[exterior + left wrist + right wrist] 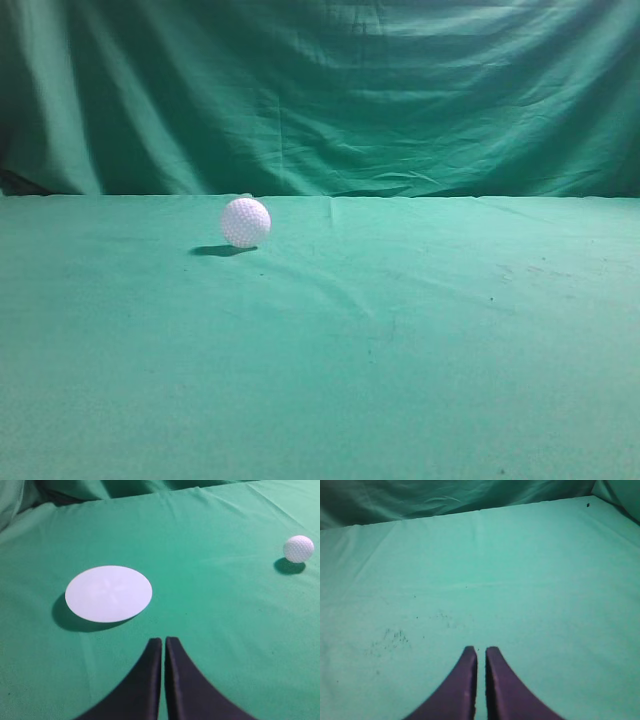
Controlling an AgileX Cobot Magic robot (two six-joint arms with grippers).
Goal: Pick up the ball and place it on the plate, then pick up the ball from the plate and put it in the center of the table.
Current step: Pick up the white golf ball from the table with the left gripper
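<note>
The white dimpled ball (pixel 245 222) rests on the green table (pixel 400 350), left of middle in the exterior view. In the left wrist view the ball (pixel 298 548) lies at the far right, and a flat white round plate (pixel 108 593) lies to the left, well apart from it. My left gripper (pixel 163 640) is shut and empty, just in front of the plate's right side. My right gripper (pixel 481 649) is shut and empty over bare cloth. The plate and both grippers are out of the exterior view.
A draped, wrinkled green backdrop (pixel 330 90) hangs behind the table's far edge. The cloth under the right gripper shows small dark specks (pixel 390 637).
</note>
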